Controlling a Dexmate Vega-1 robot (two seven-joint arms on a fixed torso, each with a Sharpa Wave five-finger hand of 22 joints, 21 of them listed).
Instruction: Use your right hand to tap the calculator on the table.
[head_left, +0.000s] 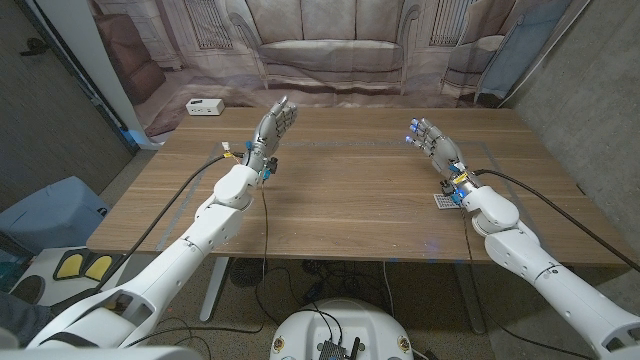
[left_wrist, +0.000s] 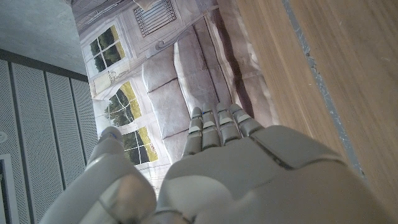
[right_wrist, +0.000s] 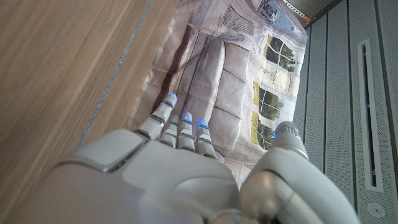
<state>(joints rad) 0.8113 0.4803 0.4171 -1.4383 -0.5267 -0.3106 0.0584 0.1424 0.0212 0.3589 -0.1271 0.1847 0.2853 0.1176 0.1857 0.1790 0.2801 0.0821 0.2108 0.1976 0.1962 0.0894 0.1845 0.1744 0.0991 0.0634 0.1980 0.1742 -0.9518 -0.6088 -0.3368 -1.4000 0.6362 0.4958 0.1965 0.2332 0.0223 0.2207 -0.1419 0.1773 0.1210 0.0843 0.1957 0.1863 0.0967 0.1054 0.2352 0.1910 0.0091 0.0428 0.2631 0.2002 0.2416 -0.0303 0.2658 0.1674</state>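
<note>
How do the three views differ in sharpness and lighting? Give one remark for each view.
Head view: even, soft light, the wooden table sharp, both hands clear. Left wrist view: the near left hand is blurred, the backdrop print sharper. Right wrist view: the right hand is soft up close, with blue glints on its fingertips.

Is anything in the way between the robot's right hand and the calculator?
Nothing visible blocks it. The calculator lies on the table mostly hidden under the right wrist, while the right hand is raised beyond it, fingers spread.
</note>
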